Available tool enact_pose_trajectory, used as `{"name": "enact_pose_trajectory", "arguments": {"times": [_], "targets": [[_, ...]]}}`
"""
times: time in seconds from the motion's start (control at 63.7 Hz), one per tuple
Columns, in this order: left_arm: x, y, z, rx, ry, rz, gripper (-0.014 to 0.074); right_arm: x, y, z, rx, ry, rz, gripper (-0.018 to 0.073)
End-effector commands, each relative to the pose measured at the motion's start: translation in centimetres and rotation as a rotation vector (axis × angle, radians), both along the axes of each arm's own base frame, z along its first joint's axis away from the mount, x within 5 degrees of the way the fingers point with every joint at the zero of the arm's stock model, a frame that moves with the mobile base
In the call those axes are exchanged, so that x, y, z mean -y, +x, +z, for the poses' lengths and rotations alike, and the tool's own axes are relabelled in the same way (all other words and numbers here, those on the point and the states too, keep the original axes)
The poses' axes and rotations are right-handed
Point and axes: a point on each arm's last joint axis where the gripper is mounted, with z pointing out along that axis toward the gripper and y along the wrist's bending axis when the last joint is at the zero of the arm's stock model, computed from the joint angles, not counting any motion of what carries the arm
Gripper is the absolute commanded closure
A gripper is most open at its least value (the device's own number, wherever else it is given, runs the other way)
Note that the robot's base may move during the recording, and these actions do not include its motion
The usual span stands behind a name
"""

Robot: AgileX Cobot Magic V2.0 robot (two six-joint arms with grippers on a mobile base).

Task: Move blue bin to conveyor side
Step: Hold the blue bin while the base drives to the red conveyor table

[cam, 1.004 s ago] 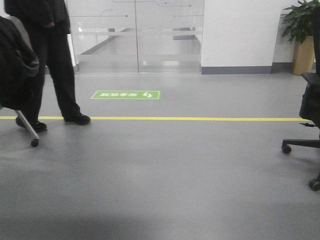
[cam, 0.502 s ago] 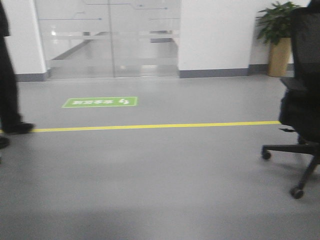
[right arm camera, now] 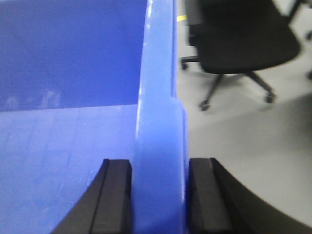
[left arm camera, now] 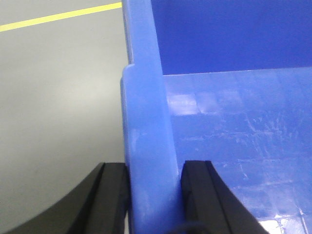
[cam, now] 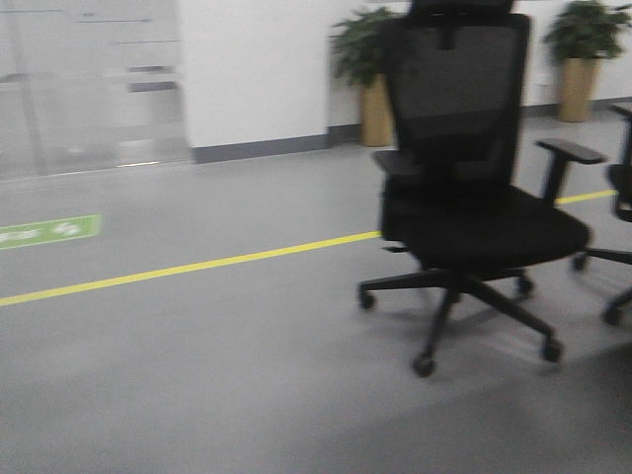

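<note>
The grey floor (cam: 197,385) is taking up most of the front view. It's looking smooth and a bit glossy, running back to a white wall (cam: 257,69) with a dark skirting strip. A glass partition (cam: 89,89) is sitting off at 10 o'clock.

The blue bin (left arm camera: 234,146) is filling both wrist views. It's being held between the two grippers, scuffed inside showing, with grey floor showing just outside each wall.

A black mesh office chair (cam: 464,197) is sitting at about 3 o'clock in the front view, and a bit of a second chair (cam: 620,197) is poking in at the right edge. One potted plant (cam: 363,69) is standing by the wall at 1 o'clock and another plant (cam: 583,49) at 2.

A yellow line (cam: 197,265) is cutting across the floor from 9 toward 3, passing behind the chair. A green floor sign (cam: 44,230) is lying just beyond it at 9.

The left gripper (left arm camera: 155,192) is clamping the bin's left wall, one black finger on each face. The right gripper (right arm camera: 160,195) is doing the same on the right wall.
</note>
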Motion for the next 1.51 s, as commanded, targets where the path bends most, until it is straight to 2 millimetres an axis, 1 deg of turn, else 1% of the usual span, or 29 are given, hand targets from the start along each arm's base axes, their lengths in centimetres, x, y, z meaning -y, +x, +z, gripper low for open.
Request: {"name": "enact_pose_trajectory", "arguments": {"times": [0.0,1.491], "targets": [[-0.02,-0.58,1.42,0.119,-0.001,-0.001,0.0613,0.61,-0.62,1.83,0.154,-0.007,-0.018,0.0637],[-0.05,-0.53,1.50,0.129,0.002,0.001,0.0613,0.60,-0.63,1.83,0.153,-0.006,-0.017,0.0637]]}}
